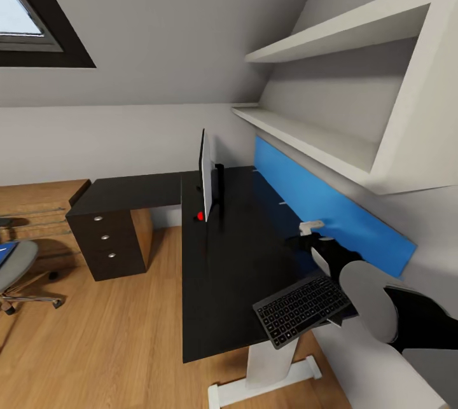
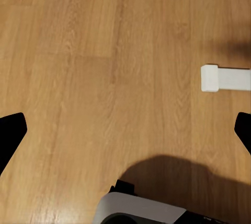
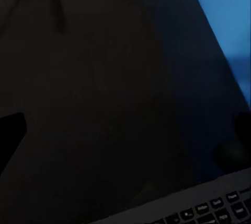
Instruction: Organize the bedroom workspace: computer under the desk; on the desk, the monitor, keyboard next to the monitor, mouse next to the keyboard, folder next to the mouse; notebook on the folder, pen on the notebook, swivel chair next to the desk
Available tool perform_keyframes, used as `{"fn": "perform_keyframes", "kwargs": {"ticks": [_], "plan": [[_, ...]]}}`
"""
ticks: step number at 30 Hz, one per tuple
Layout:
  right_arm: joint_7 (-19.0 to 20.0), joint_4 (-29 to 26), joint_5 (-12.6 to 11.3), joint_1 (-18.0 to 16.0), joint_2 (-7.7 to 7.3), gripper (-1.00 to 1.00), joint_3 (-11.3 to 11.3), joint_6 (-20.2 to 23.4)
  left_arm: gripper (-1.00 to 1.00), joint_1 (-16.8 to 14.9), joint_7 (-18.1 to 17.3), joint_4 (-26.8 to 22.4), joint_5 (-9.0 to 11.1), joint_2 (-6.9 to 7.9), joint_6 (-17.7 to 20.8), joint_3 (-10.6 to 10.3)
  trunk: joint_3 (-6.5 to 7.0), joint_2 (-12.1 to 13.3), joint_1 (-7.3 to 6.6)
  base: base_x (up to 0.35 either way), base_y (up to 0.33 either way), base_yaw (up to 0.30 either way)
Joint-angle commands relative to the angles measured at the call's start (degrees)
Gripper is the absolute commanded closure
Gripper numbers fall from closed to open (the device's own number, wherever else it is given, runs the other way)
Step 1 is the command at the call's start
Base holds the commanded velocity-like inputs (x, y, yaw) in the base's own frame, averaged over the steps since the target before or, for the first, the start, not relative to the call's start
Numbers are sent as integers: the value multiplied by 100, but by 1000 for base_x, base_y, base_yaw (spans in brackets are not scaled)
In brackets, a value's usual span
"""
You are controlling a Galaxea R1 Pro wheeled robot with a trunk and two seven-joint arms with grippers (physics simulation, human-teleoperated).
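The only writing to be seen is the small white lettering on the keys of the keyboard (image 1: 300, 309), too small to read; in the right wrist view a few key caps (image 3: 217, 214) carry legends that cannot be made out either.

The right arm (image 1: 394, 307) reaches in over the desk (image 1: 222, 269) from the wall side, its black and grey forearm crossing above the near corner. The keyboard sits at that near corner, tilted, with one end past the desk's front edge, against the arm's wrist. The right gripper is not pinching it but standing spread: the fingers are wide apart over the dark desk top. In the left wrist view, the left gripper (image 2: 125, 130) hangs over the wood floor (image 2: 104, 51) with its two black fingertips (image 2: 11, 130) wide apart and holding nothing; a white desk foot (image 2: 225, 78) lies near.

One monitor (image 1: 205, 177) stands upright on the desk, farther back than the keyboard, seen edge-on, a red dot (image 1: 200, 215) at its lower corner. One blue wall panel (image 1: 331, 212) runs along the wall behind the desk. One drawer unit (image 1: 105, 237) with three round knobs stands under the desk's far wing. One swivel chair (image 1: 16, 269) stands well apart from the desk, a strip of the blue folder (image 1: 3, 255) on its seat. Two white shelves (image 1: 305, 135) hang above the desk.
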Motion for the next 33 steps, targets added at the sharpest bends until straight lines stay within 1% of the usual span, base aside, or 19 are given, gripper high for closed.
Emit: {"fn": "perform_keyframes", "kwargs": {"ticks": [1,2,3,9,33], "plan": [[117,-11,84,2,-25,-100,-49,-6,-100,-4,18,-3,9,-1,-16,-3,-11,-10,3,0,0,0],[342,-9,151,17,-127,-100,-49,-96,-100,-4,22,-13,9,0,-14,-3,-29,-51,25,0,0,0],[401,-8,165,21,-177,-100,-52,-122,-100,-4,22,-16,9,0,-13,-2,-47,-91,47,0,0,0],[484,-7,186,26,-259,-100,-57,-155,-100,-4,24,-19,9,1,-11,-2,-155,-331,178,0,0,0],[492,-7,205,28,-283,-100,-58,-164,-100,-4,24,-20,16,1,-11,-2,-586,-1294,705,0,0,0]]}}
